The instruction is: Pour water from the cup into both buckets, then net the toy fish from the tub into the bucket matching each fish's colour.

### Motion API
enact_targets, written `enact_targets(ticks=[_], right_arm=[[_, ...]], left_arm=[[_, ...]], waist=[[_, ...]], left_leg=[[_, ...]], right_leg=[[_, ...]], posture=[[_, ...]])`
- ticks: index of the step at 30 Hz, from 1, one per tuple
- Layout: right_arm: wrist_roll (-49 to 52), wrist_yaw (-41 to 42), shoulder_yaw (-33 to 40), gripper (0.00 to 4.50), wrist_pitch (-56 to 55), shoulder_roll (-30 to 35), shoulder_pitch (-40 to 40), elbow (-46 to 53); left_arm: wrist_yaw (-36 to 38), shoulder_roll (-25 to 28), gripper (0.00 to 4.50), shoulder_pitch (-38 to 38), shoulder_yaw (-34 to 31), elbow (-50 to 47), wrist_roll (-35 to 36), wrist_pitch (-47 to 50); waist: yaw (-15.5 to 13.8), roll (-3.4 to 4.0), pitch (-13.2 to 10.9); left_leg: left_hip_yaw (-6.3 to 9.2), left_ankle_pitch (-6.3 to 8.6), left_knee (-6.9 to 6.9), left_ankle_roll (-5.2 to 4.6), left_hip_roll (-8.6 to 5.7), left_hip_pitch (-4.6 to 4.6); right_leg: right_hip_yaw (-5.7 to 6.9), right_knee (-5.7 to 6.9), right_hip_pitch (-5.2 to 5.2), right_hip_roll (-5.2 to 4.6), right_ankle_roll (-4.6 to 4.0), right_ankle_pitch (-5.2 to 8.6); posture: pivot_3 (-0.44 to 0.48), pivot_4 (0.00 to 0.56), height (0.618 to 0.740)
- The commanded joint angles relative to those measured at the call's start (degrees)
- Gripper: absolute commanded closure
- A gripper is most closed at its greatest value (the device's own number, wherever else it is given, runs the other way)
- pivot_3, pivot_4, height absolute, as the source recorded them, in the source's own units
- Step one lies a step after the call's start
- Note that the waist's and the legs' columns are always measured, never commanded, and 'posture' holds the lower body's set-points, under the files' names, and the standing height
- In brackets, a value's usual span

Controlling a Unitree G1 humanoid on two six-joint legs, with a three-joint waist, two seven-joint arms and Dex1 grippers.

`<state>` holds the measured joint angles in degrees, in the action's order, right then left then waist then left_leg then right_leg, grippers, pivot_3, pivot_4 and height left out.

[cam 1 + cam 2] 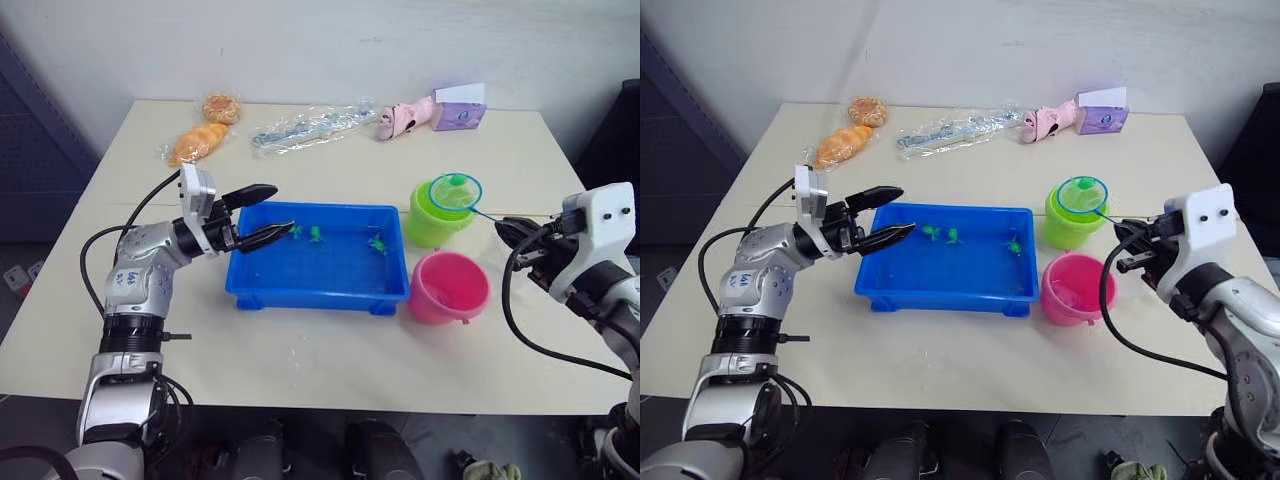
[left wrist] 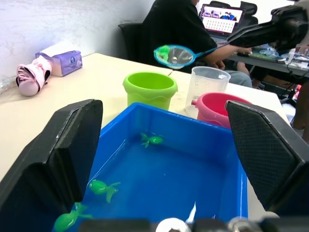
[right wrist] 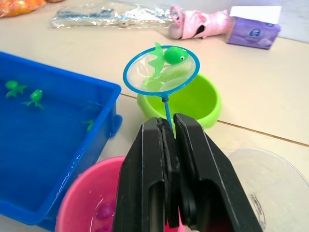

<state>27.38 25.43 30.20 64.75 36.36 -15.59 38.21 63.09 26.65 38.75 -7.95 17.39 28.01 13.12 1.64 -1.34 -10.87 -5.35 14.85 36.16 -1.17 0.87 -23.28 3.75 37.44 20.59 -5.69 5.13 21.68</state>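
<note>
While three green fish (image 2: 151,139) float in the water of the tub (image 1: 300,292) at mid-bench, the net (image 3: 161,70) holds a fourth green fish (image 3: 175,54) above the green bucket (image 3: 193,101). Pink fish lie in the pink bucket (image 1: 448,287) beside it. The net's handle runs toward the bench's right edge, clamped in the right pincer (image 3: 169,133). The left pincer (image 1: 270,212) gapes wide over the tub's left rim, empty.
</note>
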Motion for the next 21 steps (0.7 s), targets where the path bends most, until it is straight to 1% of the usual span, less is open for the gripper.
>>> enact_targets(ticks=[1, 4, 8, 14, 17, 21], right_arm=[[-4.13, -0.18, -3.25, 4.50, -8.29, 2.28, -0.73, -4.93], [-7.32, 0.35, -6.14, 4.50, -14.80, 4.12, -0.62, -9.89], [-13.30, 1.35, -10.65, 4.50, -24.55, 8.34, 0.20, -16.79], [-21.88, 3.14, -18.06, 4.50, -35.83, 13.90, 0.35, -22.84], [-23.86, 3.02, -19.54, 4.50, -39.31, 14.17, 0.01, -24.52], [-33.42, 2.56, -25.21, 4.50, -47.91, 18.54, 0.11, -27.01]], left_arm=[[-1.33, -0.01, 0.14, 1.25, -0.41, -3.88, 1.27, 0.92], [-1.68, -0.25, 0.14, 1.06, 0.01, -4.89, 0.81, 0.81], [-1.39, -0.22, 0.14, 0.93, 0.48, -5.51, 0.65, 1.03], [-1.01, -0.23, 0.14, 1.07, 0.87, -5.14, 0.41, 0.64], [-0.84, -0.21, 0.14, 0.83, 1.19, -5.12, 0.26, 0.23], [-0.88, -0.28, 0.14, 0.69, 1.30, -5.01, 0.33, 0.20]], waist=[[-0.11, 0.00, 0.00], [-0.14, 0.00, 0.00], [-0.23, 0.00, 0.00], [-0.19, 0.00, 0.00], [-0.19, 0.00, 0.00], [-0.23, 0.00, 0.00]], left_leg=[[0.01, -0.01, 0.02, -0.01, 0.00, 0.00], [0.00, -0.02, 0.03, -0.02, -0.02, 0.00], [0.00, -0.03, 0.03, -0.02, -0.03, -0.01], [0.00, -0.04, 0.07, -0.01, -0.03, -0.01], [0.00, -0.04, 0.07, 0.00, -0.02, -0.01], [0.00, -0.04, 0.10, 0.00, -0.02, -0.01]], right_leg=[[0.00, 0.00, -0.01, -0.01, 0.00, 0.00], [-0.01, 0.01, -0.02, -0.03, 0.00, 0.00], [0.01, 0.01, -0.03, -0.04, 0.00, 0.00], [0.03, 0.00, -0.03, -0.03, 0.00, 0.00], [0.04, 0.00, -0.03, -0.02, 0.00, 0.00], [0.04, 0.01, -0.04, -0.03, 0.00, 0.00]], posture=[[0.000, 0.150, 0.740], [0.000, 0.150, 0.740], [0.000, 0.150, 0.740], [0.000, 0.150, 0.740], [0.000, 0.150, 0.740], [0.000, 0.150, 0.740]])
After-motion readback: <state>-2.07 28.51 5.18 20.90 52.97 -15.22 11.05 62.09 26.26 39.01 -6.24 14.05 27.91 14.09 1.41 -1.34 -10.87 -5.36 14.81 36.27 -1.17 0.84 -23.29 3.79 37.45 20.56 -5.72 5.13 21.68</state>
